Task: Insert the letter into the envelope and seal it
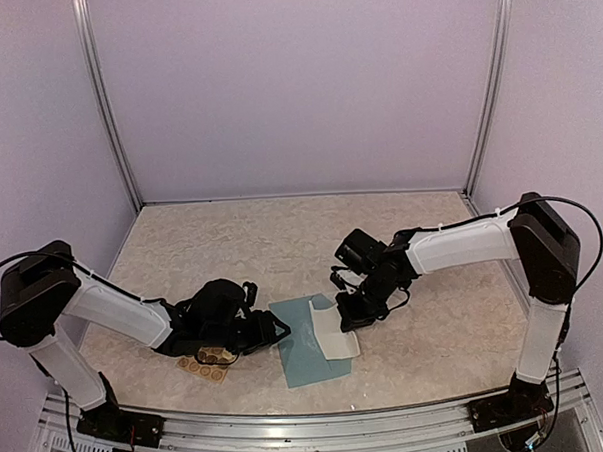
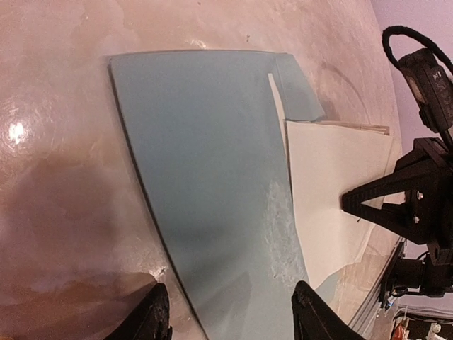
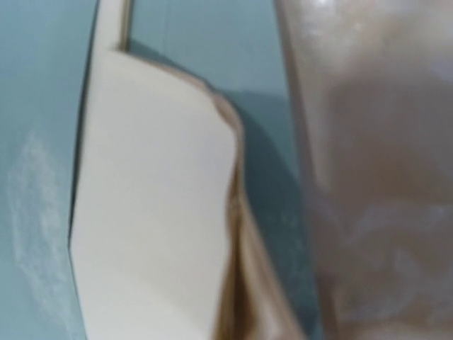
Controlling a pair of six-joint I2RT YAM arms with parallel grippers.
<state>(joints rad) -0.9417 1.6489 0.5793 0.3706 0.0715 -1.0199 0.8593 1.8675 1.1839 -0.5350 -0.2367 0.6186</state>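
A tan sheet of what look like round stickers lies toward the left of the counter's near edge, partly hidden

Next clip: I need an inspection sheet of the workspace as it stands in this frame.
Surface: beige marbled table.
Job's things: teal envelope lying flat; cream letter partly tucked into it, the rest sticking out toward the right arm.
Clutter: tan sticker sheet left of the envelope, partly under the left arm.
Grippers: left gripper open, fingers either side of the envelope's edge; right gripper shut, tip at the letter.
Cables: black cable looped on the right arm, away from the paper.
Surroundings: lilac walls, metal corner posts; nothing else seen.
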